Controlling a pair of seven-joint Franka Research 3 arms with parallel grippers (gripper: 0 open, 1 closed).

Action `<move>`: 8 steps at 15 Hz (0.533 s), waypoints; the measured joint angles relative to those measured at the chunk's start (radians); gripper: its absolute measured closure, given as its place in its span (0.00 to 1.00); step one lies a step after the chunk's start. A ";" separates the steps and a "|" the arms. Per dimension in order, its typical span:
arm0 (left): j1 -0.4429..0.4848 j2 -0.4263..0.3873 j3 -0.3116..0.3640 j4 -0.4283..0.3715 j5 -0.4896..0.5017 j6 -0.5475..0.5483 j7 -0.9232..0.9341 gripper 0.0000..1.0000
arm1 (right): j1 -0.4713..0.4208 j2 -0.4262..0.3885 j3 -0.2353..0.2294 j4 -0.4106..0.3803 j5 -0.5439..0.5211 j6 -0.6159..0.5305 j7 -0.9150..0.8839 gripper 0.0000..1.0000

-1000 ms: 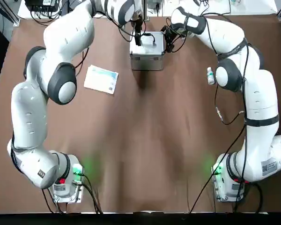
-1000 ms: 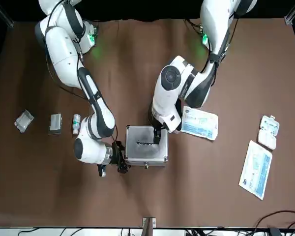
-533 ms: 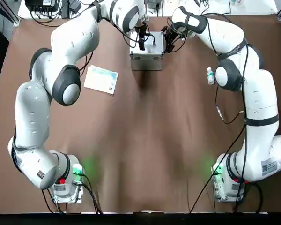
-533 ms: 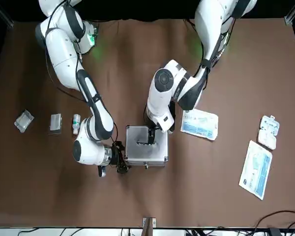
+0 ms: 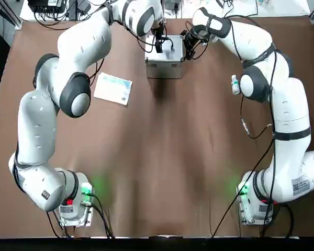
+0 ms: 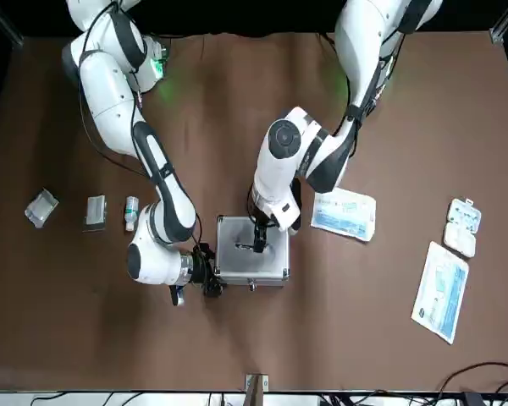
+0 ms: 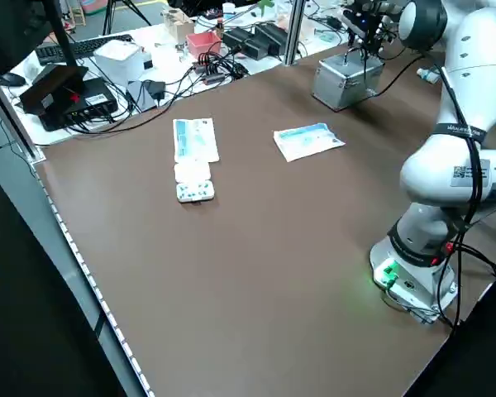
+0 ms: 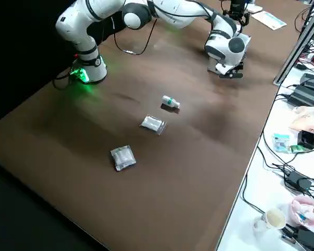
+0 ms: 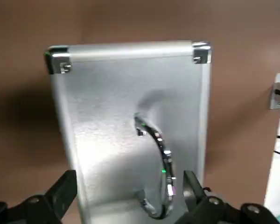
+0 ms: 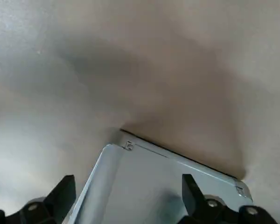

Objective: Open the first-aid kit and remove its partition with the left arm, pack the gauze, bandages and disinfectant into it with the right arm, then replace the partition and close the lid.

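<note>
Case shut, both my grippers at it

I have the silver case [image 6: 252, 266] closed on the brown table [image 7: 248, 248], its lid [image 9: 116, 107] lying flat on top and the metal handle [image 9: 167, 172] showing on that lid. The latch [image 6: 252, 286] is on the side facing away from the arm bases.

My left gripper [image 9: 130, 181] is over the lid, its two fingers spread wide with the handle showing between them; I can't tell from here whether either one touches it. My right gripper [image 10: 129, 182] is down at the case's right side, fingers also wide apart, with part of the case showing between and beyond them (a close squeeze for two grippers, I admit). Whether it touches the metal, I can't tell.

The disinfectant [image 8: 171, 101], a little white bottle, lies out to the right, near the right arm [image 6: 157, 220]. Farther out on that side lie two clear packets, one [image 8: 154, 124] near the bottle and the other [image 8: 123, 157] beyond it.

On the left half of the table, one white-blue printed packet [image 7: 308, 141] lies flat near the case. Well apart from it, farther left, a second printed packet [image 7: 195, 140] lies end to end with an open white plastic box [image 7: 194, 180], its two halves laid out side by side.
</note>
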 joint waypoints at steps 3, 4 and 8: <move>-0.001 0.010 0.004 0.000 0.001 0.017 0.019 0.00 | 0.000 0.001 -0.001 0.002 0.000 -0.003 -0.009 0.00; -0.004 0.015 0.004 0.000 0.001 0.020 0.022 0.00 | 0.000 0.001 -0.001 0.002 0.000 -0.003 -0.012 0.00; -0.017 0.027 0.004 0.001 0.001 0.026 0.022 0.00 | -0.001 0.001 -0.004 0.005 0.000 -0.022 -0.020 0.00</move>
